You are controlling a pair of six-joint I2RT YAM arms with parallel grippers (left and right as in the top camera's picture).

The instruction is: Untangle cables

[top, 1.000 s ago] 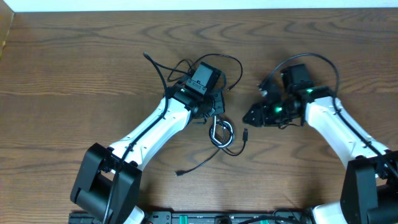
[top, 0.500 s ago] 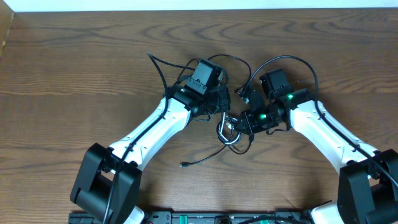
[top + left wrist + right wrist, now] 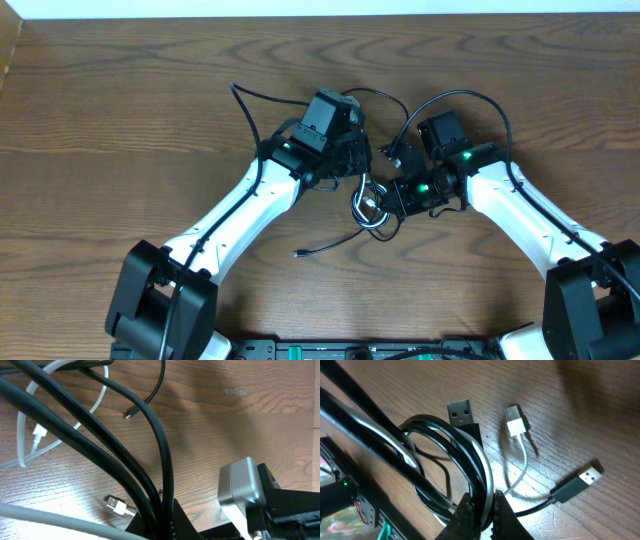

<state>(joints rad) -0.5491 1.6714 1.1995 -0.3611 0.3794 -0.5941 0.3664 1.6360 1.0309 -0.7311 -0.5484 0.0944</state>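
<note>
The cables [image 3: 368, 212] lie as a small coil of black and white cords at the table's middle, between both grippers. My left gripper [image 3: 352, 168] is shut on several black cords [image 3: 161, 510] that run up out of its jaws. A white cord [image 3: 30, 435] and its white USB plug [image 3: 116, 504] lie beside them. My right gripper [image 3: 388, 198] is shut on the coil's black and white strands [image 3: 481, 491]. A black USB plug [image 3: 460, 412], a white plug [image 3: 515, 420] and a dark plug [image 3: 581, 481] lie loose on the wood.
A thin black cord trails to a plug end [image 3: 299, 255] toward the front. Another black strand reaches to the back right [image 3: 236, 90]. Thicker arm wires [image 3: 470, 95] loop above the right wrist. The table [image 3: 120, 120] is brown wood.
My right gripper moved left from open table onto the coil and closed on it. My left gripper shifted slightly back and up with its cords. The trailing plug end slid right.
</note>
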